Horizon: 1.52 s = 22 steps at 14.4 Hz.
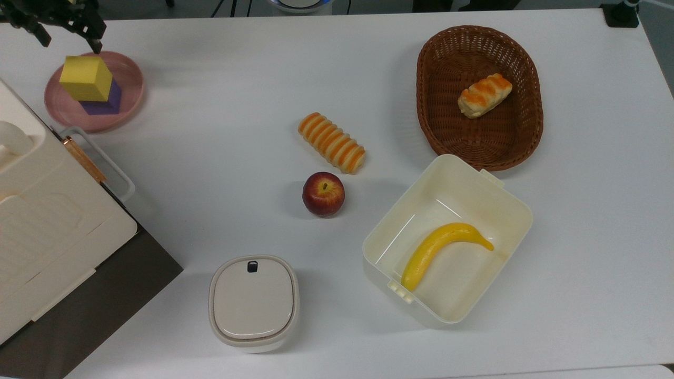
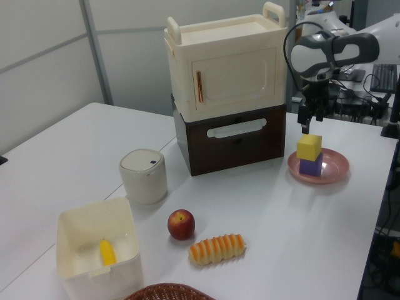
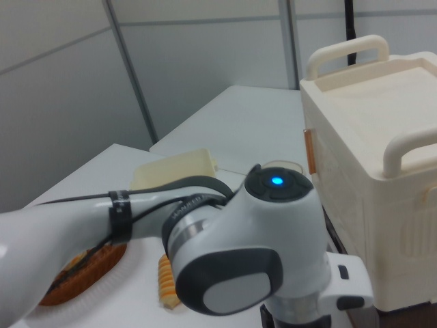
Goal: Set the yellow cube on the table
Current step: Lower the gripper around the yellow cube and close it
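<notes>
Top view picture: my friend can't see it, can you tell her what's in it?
A yellow cube sits on a purple cube on a pink plate at the white table's corner, the robot gripper hovering beside it with open jaws. An apple, breads, basket and boxed banana lie nearby.

Yellow cube (image 1: 85,78) atop another cube (image 1: 102,101) on a plate (image 1: 129,79), tool (image 1: 63,32) above it

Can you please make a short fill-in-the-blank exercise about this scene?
1. The yellow cube sits on top of a ____ cube.
2. Both cubes stand on a pink ____.
3. The banana lies inside an open cream ____.
4. The tool hangs ____ the yellow cube.

Missing words: purple; plate; box; above
</notes>
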Tool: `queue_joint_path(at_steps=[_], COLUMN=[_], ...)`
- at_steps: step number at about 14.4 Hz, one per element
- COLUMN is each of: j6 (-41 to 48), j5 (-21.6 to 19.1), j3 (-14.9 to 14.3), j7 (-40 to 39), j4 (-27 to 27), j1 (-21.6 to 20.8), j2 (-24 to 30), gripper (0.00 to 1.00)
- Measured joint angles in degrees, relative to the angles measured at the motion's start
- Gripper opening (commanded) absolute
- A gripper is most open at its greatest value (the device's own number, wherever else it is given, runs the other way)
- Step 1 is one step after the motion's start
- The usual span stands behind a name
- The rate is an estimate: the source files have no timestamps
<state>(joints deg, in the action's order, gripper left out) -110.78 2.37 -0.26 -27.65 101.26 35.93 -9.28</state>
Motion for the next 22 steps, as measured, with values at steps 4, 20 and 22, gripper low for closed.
queue_joint_path(at_steps=[4, 20, 22], j6=[-1.58, -3.91, -4.03], j5=[0.0, 0.79, 0.85], j3=[-0.02, 0.37, 0.43], j7=[0.01, -1.16, -1.17], j4=[0.01, 1.11, 1.11], j1=[0.59, 0.2, -0.21], j2=[-2.08, -6.14, -6.54], gripper=[1.0, 0.65, 0.45])
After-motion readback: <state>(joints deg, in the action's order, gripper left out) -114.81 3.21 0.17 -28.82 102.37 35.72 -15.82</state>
